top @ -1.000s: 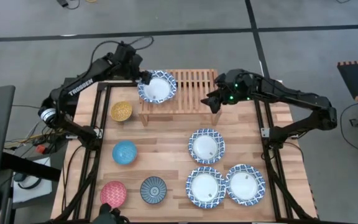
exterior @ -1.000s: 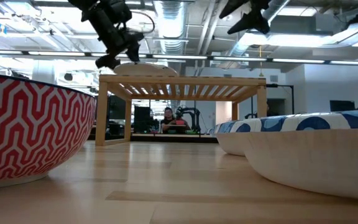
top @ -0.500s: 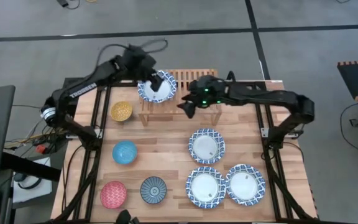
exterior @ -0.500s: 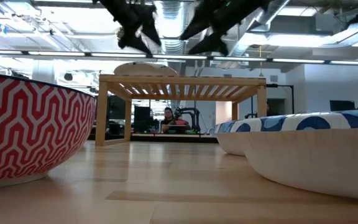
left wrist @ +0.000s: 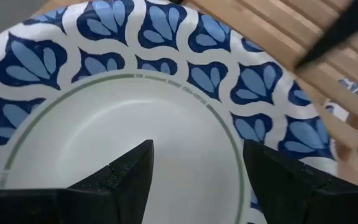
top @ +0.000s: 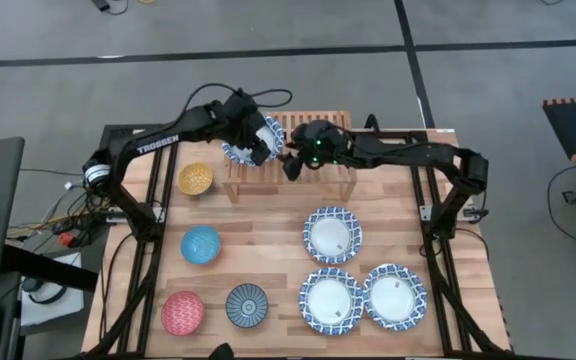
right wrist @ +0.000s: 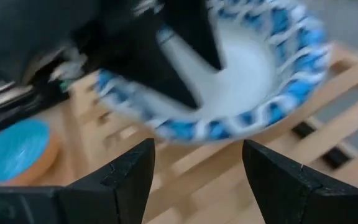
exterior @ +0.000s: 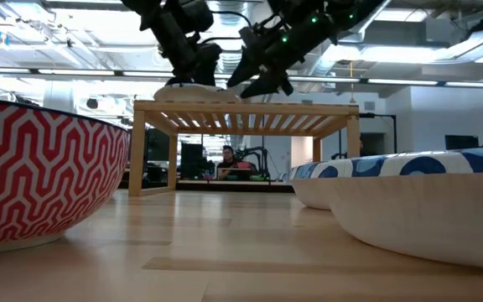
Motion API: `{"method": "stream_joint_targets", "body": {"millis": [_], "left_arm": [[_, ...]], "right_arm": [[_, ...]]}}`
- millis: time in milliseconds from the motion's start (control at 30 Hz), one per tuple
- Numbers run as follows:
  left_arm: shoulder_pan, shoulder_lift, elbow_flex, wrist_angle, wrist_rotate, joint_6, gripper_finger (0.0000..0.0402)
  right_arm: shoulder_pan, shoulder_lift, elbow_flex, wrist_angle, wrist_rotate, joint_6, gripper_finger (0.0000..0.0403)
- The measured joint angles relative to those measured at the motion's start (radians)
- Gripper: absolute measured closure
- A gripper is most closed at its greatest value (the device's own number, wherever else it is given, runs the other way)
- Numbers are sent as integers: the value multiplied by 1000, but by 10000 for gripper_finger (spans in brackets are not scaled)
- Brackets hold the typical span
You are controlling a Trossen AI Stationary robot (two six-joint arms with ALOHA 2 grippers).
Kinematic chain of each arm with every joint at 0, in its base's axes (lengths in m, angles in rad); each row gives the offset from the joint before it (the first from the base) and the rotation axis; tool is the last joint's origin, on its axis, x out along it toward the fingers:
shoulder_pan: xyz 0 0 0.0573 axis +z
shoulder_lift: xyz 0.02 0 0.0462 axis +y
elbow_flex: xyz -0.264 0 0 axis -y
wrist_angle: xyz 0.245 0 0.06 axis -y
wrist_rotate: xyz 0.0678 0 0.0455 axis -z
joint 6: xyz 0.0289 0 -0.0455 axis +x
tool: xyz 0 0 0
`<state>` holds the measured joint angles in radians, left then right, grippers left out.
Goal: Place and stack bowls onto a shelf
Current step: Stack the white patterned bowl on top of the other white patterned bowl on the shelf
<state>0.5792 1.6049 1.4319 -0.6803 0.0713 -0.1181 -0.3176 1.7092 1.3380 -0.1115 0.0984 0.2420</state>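
Observation:
A white bowl with a blue patterned rim (top: pixel 234 152) sits on the left end of the light-wood shelf (top: pixel 268 172); it also shows in the low view (exterior: pixel 193 92) and the left wrist view (left wrist: pixel 166 56). My left gripper (top: pixel 261 145) is open over the bowl's hollow (left wrist: pixel 197 162). My right gripper (top: pixel 291 165) is open just right of the bowl, above the shelf's slats, and faces the bowl (right wrist: pixel 197 162). The other bowls lie on the tabletop. My left gripper's open fingers (left wrist: pixel 129 171) point down into the bowl's white inside (left wrist: pixel 185 124) from above. I cannot tell whether they touch it. The bowl rests on the shelf's top.
On the table stand a yellow bowl (top: pixel 195 179), a light blue one (top: pixel 200 244), a red one (top: pixel 182 311), a dark blue one (top: pixel 247 304) and three white blue-rimmed bowls (top: pixel 332 234) (top: pixel 330 301) (top: pixel 395 296). The shelf's middle and right slats (top: pixel 333 178) are bare.
My left gripper has gone from the bowl's far-left rim toward the table's right and near side, and now stands over the bowl's middle. My right gripper has swept from the shelf's right end toward the table's left, up to the bowl. The bowl stays on the shelf.

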Motion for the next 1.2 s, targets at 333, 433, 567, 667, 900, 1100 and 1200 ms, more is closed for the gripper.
{"method": "stream_joint_targets", "body": {"millis": [333, 433, 567, 667, 900, 1100, 1200], "left_arm": [[-6, -3, 0, 9, 65, 31, 171], [-4, -4, 30, -55, 31, 29, 171], [4, -40, 115, -165, -80, 67, 171], [3, -87, 170, -201, -155, 93, 171], [-13, -222, 197, -187, -169, 65, 171], [-115, -261, 197, -175, -205, 19, 171], [-176, -259, 196, -175, -247, 22, 171]], "right_arm": [[-70, 1, 0, 23, 35, -4, 133], [-77, -34, -2, -61, 34, 20, 133], [-58, -172, 2, -260, 34, 93, 133], [-22, -274, 1, -424, 37, 142, 133], [74, -472, -108, -769, 39, 348, 133], [206, -615, -371, -724, 24, 639, 133], [262, -633, -483, -684, 30, 755, 133]]}}
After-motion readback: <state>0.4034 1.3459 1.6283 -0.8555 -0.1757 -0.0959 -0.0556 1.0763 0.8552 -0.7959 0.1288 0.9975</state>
